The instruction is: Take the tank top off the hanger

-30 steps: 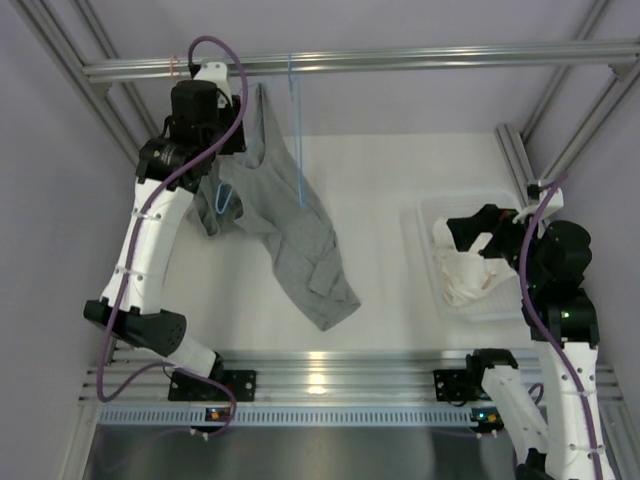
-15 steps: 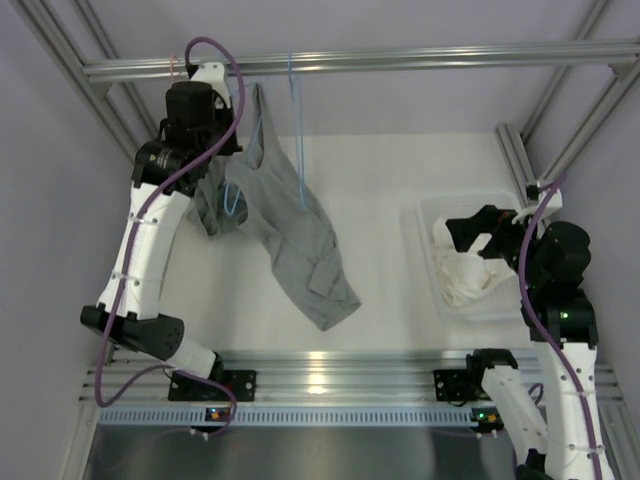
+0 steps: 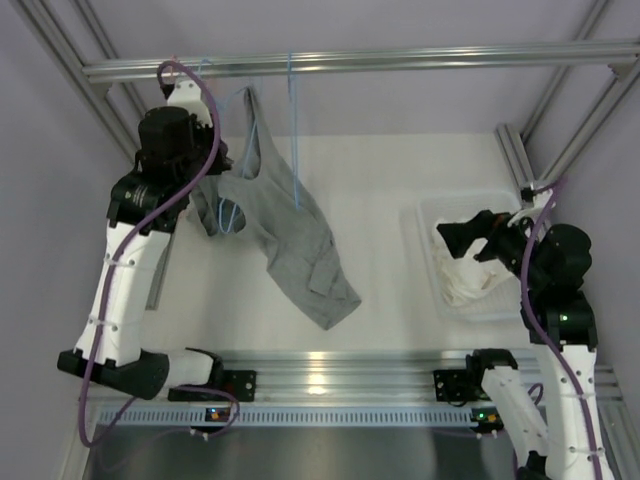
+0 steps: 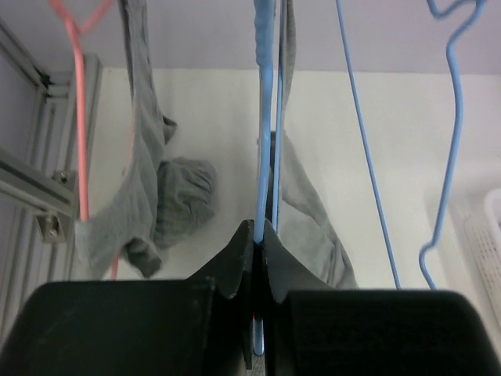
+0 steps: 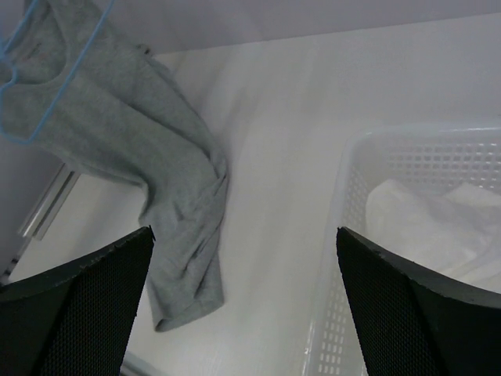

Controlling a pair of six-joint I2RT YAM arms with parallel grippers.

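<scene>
- Since the left tool (image 4: pixel 258 235) sits high by the rail (image 3: pixel 400 60), we read its pose as a hold on the hanger (image 4: pixel 262 117). Its 2 fingers are pressed together on the blue wire, which runs straight up out of them.
- We cannot tell whether grey strap fabric is pinched in with the wire. 1 strap hangs just behind it in the left wrist view.
- Tank top (image 3: pixel 290 235): the upper part is draped on the hanger below the rail. The lower part trails down and lies on the white surface (image 3: pixel 380 170), hem toward the near edge. It is not yet off.
- Judgement: gripping wire rather than cloth gives control of the frame. The garment's weight resting on the surface could then help drag the straps off when the frame is moved.
- Right tool (image 5: pixel 243 231): the fingers are wide apart and hold nothing. It hovers over the basket (image 5: pixel 344 235), which holds white cloth (image 3: pixel 465 275).
- The right tool is well apart from the garment. We judge it parked out of the way, or waiting to receive the cloth.
- Neighbours on the rail: 1 bare blue hanger (image 3: pixel 293 130) just right of the garment, and 1 pink hanger (image 4: pixel 78 117) to its left.
- Risk, as we see it: a sideways pull could snag either neighbour.
</scene>
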